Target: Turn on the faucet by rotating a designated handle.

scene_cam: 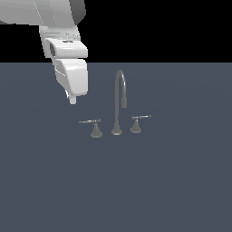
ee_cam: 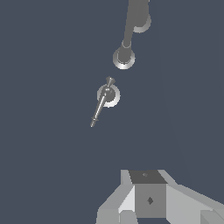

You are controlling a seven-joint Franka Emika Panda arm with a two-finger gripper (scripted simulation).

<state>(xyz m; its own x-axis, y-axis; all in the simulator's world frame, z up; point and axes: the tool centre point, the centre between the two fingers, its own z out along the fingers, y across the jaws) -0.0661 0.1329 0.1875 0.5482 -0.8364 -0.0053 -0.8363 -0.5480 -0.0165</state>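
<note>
Flat slate-blue floor (scene_cam: 181, 190) fills the lower frame, with black void above. Dead centre of the exterior view stands the faucet (scene_cam: 119, 102), its gooseneck spout tip curling toward the exterior view's right. The designated handle (scene_cam: 90, 122) sits left of centre, its lever lying roughly level and pointing to the exterior view's left; its twin handle (scene_cam: 138, 120) sits right of the spout. Up in the upper left hangs the gripper (scene_cam: 71, 98), well apart from the handle and above it. Whether its jaws are apart or together, I cannot tell. The wrist view catches that handle (ee_cam: 104, 99) mid-frame.
</note>
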